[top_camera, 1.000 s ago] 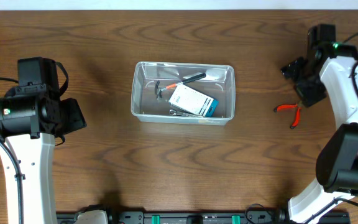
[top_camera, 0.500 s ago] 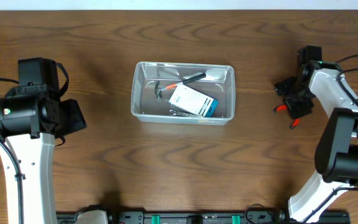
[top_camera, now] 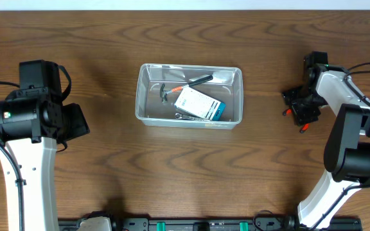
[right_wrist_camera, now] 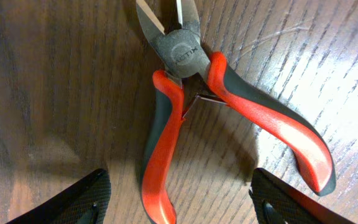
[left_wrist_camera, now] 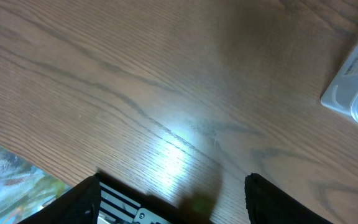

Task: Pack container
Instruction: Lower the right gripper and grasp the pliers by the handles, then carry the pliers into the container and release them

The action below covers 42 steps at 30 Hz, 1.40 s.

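Centre frame overhead, the clear plastic rectangular container (top_camera: 138, 96) holds a white-and-blue box (top_camera: 199, 104) partly hiding small tools. At right, the right gripper (right_wrist_camera: 182, 190), spread wide, straddles red-and-black-handled pliers (right_wrist_camera: 185, 56), tips cropped; the left gripper (left_wrist_camera: 173, 186) gapes empty.

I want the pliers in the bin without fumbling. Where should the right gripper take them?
Across both handles just behind the pivot, coming straight down. The pliers lie flat on the table, and the handles sit closest there before splaying apart, so the open right gripper can close around both.
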### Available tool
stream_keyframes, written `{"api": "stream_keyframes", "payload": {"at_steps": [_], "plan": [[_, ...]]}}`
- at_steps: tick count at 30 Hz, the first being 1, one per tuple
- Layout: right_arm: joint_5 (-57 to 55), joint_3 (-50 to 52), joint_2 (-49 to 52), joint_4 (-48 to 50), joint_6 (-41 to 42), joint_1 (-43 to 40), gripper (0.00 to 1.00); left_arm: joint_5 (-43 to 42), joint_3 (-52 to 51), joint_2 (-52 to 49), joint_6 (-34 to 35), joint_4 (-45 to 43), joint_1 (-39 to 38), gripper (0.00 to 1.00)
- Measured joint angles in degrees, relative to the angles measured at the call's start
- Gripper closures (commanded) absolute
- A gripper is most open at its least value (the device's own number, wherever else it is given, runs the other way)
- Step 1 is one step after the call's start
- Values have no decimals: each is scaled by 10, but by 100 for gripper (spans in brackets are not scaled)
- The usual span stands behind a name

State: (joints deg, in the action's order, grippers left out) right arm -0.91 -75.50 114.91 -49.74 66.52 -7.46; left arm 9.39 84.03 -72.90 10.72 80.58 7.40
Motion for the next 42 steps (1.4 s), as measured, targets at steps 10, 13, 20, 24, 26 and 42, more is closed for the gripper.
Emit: {"api": "stream_keyframes", "payload": {"at_steps": [10,13,20,24,26,42], "plan": [[2,7,0,-1,23,0,38,0,0,0,0,1,0,33],[5,7,1,1,27,0,53,0,0,0,0,1,0,33],[15,7,1,1,36,0,77,0,0,0,0,1,0,33],[18,7,1,0,35,0,87,0,0,0,0,1,0,33],[20,7,1,-1,35,0,96,0,0,0,0,2,0,33],[3,-33,1,-28,-154,15,99,0,0,0,0,-1,0,33]]}}
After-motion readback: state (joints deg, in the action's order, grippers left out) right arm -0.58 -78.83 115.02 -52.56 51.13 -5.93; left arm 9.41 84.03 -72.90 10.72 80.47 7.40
